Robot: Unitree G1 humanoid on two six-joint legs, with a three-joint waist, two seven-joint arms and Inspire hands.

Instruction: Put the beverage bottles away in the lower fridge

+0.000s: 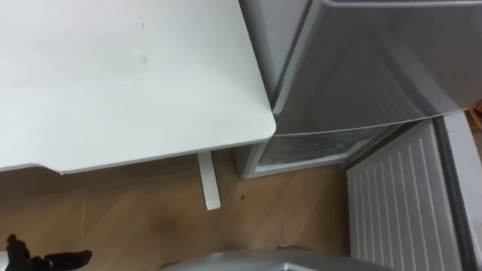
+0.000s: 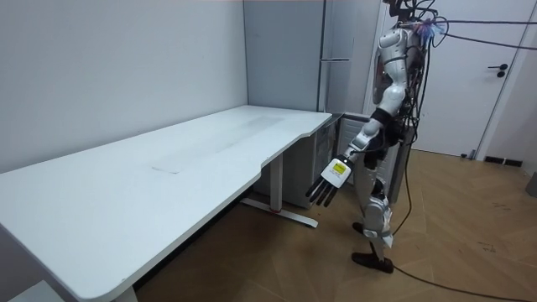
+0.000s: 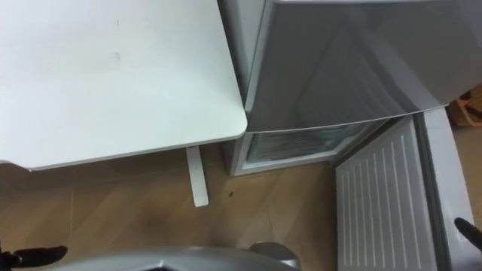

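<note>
Your left hand (image 1: 53,261) shows nearest, at the lower left over the wood floor (image 1: 135,211); in the room view it hangs at your side beside the table's end, fingers straight and spread, pointing down, holding nothing; your right hand (image 3: 468,230) shows at the lower right edge, just over the open door (image 1: 399,203), and you cannot tell whether it is spread or curled; you stand upright between the table (image 1: 128,75) and the fridge, table to your left, fridge ahead and to the right; past the floor, the table's white leg (image 1: 208,181) stands under its rounded corner; that corner lies just beside the fridge; the door, swung wide toward you, shows its white ribbed inner face; behind it the lower fridge (image 1: 316,147) stands open, a pale frosted front visible inside; above it the grey upper door (image 1: 376,68) is closed; where the drinks are you cannot tell from these views.
</note>
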